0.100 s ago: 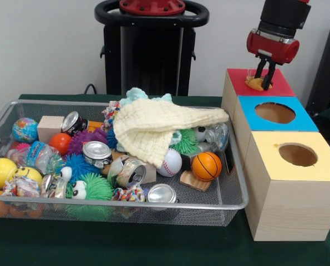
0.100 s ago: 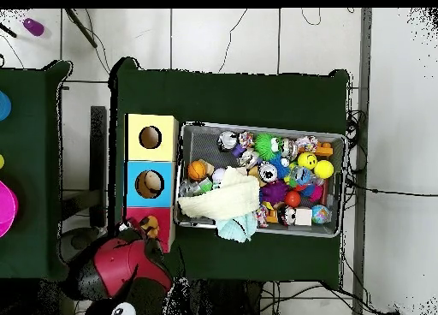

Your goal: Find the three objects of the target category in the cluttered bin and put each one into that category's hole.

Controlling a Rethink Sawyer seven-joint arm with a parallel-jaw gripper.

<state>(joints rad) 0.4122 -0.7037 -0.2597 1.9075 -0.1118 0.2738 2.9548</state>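
My gripper (image 1: 265, 76) hangs over the red-topped box (image 1: 278, 87) at the far end of the row of three boxes. Its fingers are closed on a small tan-orange object (image 1: 257, 83) that sits right at the red top, hiding the hole there. From overhead the same object (image 2: 150, 225) shows on the red box (image 2: 162, 219), with the arm's red wrist beside it. The wire bin (image 1: 234, 204) is full of mixed toys, balls and cans under a cream cloth (image 1: 153, 126).
A blue box with a round hole (image 1: 274, 112) and a yellow box with a round hole (image 1: 298, 154) stand beside the bin. In the bin lie a basketball (image 1: 206, 165), a baseball (image 1: 170, 162), several cans (image 1: 96, 151) and fuzzy toys (image 1: 92, 188).
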